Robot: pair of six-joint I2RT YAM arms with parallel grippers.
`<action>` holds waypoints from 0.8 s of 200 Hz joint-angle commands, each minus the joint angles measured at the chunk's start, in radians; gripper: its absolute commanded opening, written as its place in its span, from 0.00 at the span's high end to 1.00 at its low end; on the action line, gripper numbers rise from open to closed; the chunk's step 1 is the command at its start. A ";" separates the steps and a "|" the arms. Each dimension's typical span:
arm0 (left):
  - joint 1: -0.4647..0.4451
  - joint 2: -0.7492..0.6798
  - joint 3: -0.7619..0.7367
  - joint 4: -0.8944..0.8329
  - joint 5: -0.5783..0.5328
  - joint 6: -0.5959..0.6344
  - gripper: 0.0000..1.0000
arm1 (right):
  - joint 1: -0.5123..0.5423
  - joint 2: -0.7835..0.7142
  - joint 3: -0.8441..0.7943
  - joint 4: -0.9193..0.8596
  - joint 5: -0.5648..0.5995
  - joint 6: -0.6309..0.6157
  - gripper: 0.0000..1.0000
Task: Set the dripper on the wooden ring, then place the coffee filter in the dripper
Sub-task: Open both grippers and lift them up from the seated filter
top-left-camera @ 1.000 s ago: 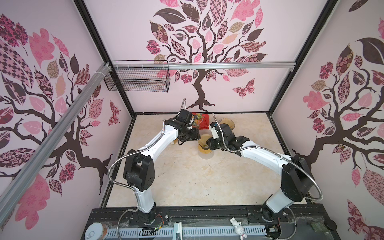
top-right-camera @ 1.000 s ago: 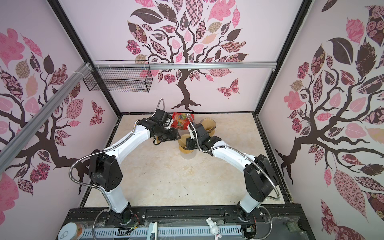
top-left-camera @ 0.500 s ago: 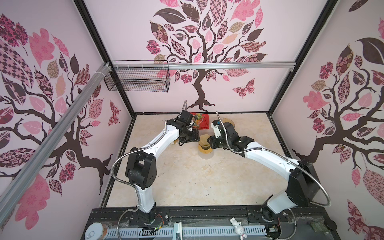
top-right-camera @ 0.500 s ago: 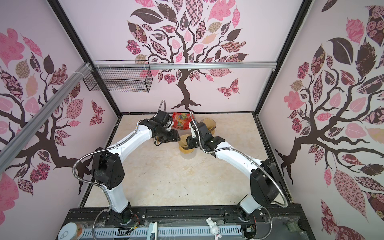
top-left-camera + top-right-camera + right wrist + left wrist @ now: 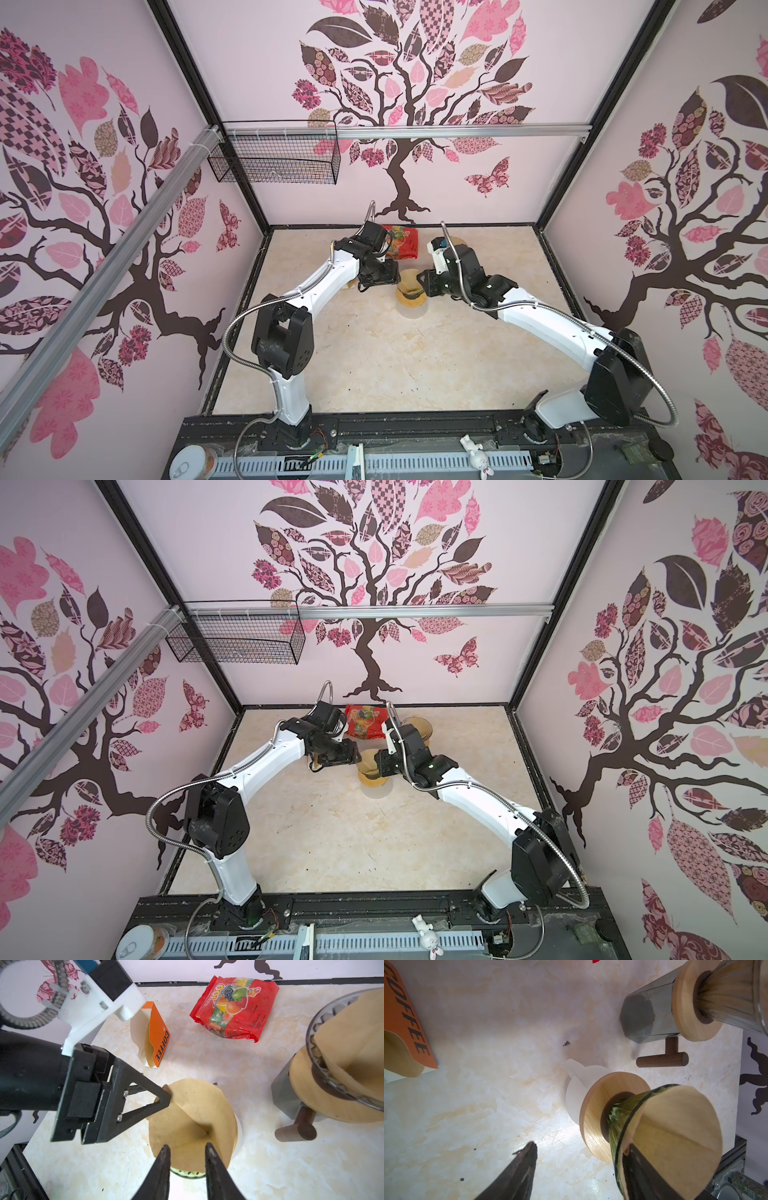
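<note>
- Nearest us, in both top views, we note the front rail, with a can point(image 5: 193, 465) at its left end and a small white figurine point(image 5: 478, 457) right of the middle.
- Beyond the rail lies the cream marbled table point(image 5: 374, 365). Both arms reach from the rail toward its far middle and meet at the dripper point(image 5: 618, 1126).
- The right gripper point(image 5: 187, 1145) hangs over the near edge of the filter point(image 5: 193, 1113). Its jaws stand a little apart, with paper and green rim showing in the gap, and we see nothing pinched.
- The filter is opened to a cone and seated in the dripper. Its edge rises above the glass rim, and a seam fold runs down to the point.
- The dripper is green glass on a wooden collar point(image 5: 593, 1109), upright on a white cup point(image 5: 575, 1093).
- The left gripper point(image 5: 580, 1145) has its jaws wide apart and holds nothing. One finger point(image 5: 643, 1172) lies at the rim against the paper; the other hangs outside the dripper, over bare table.
- Left of the dripper in the top views is an orange box point(image 5: 158, 1036) marked COFFEE, open and apart from the dripper.
- Farther right is a second dripper point(image 5: 726, 991) with its own paper, on a grey cup point(image 5: 643, 1016), with a wooden handle point(image 5: 662, 1061) at its foot. It is near the first dripper, not touching.
- Farthest is a red bag point(image 5: 234, 1007) of fruit sweets, flat on the table by the back wall.
</note>
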 commanded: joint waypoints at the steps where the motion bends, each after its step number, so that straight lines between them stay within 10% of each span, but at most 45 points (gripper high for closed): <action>1: -0.002 -0.067 -0.004 0.031 0.011 0.015 0.32 | 0.005 -0.023 0.011 0.010 0.013 -0.004 0.65; 87: 0.002 -0.308 -0.125 0.211 -0.023 -0.002 0.32 | 0.005 -0.030 0.022 0.049 0.004 0.022 0.56; 160: 0.010 -0.555 -0.209 0.290 -0.180 -0.029 0.29 | -0.001 -0.104 0.072 0.110 0.106 0.045 0.27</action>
